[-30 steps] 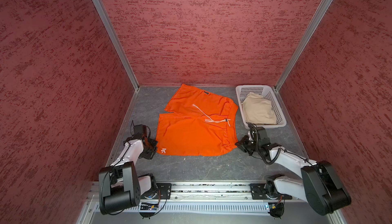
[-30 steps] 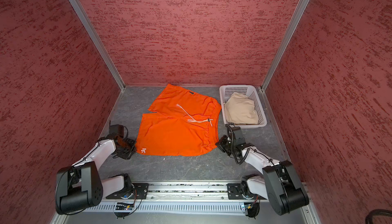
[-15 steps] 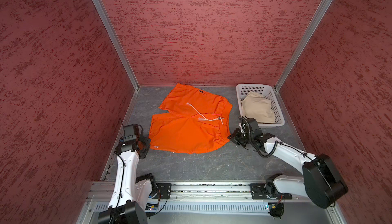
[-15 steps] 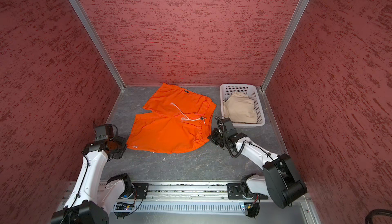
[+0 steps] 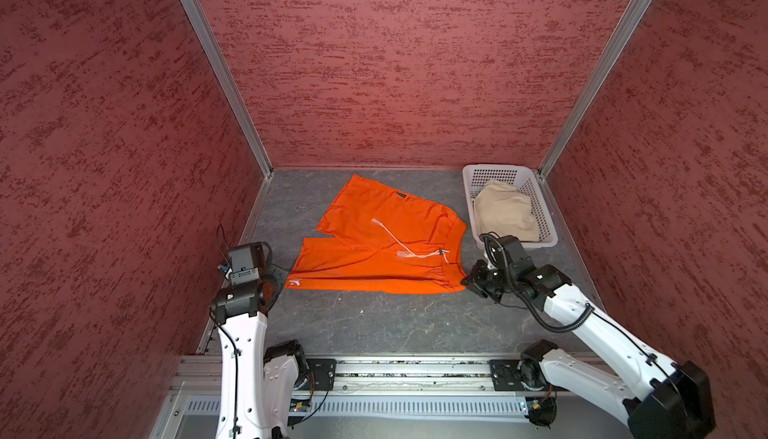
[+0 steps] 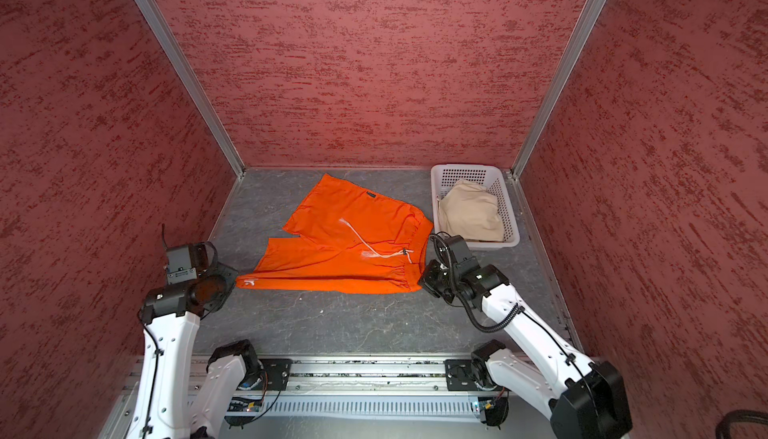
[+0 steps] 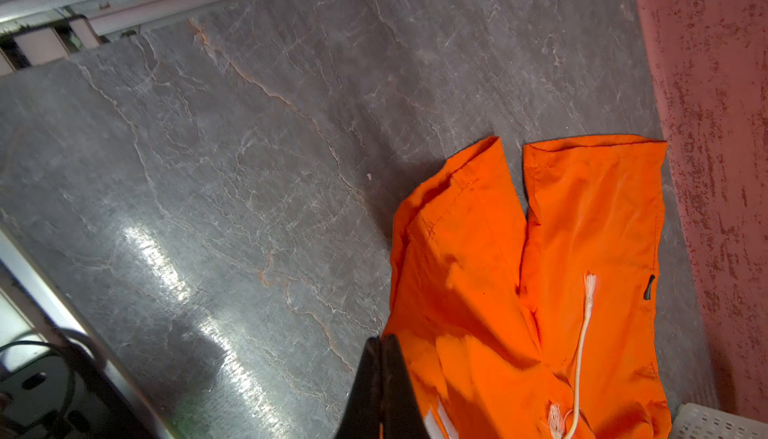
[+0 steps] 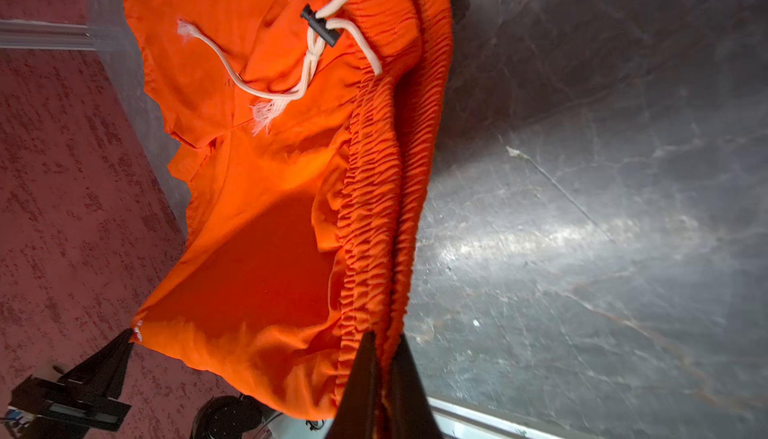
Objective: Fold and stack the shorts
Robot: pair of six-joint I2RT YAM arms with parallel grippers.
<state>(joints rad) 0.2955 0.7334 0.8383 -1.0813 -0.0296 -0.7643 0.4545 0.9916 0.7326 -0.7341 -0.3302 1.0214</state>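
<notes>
The orange shorts (image 5: 386,245) (image 6: 353,245) hang stretched between both grippers along their near edge, while the far leg still rests on the grey table (image 5: 374,324). My left gripper (image 5: 286,284) (image 6: 235,282) (image 7: 380,339) is shut on the hem corner beside the white logo. My right gripper (image 5: 465,281) (image 6: 419,281) (image 8: 384,335) is shut on the gathered waistband corner. The white drawstring (image 8: 307,67) lies loose on the front. The beige shorts (image 5: 505,214) (image 6: 471,216) sit crumpled in the basket.
A white perforated basket (image 5: 498,175) (image 6: 465,175) stands in the back right corner, just behind the right arm. Red textured walls close in the left, right and back. A metal rail (image 5: 395,370) runs along the front edge.
Both grippers have raised the near edge of the orange shorts off the table and pulled it taut. The left arm has risen well up, and the cloth has shifted left.
</notes>
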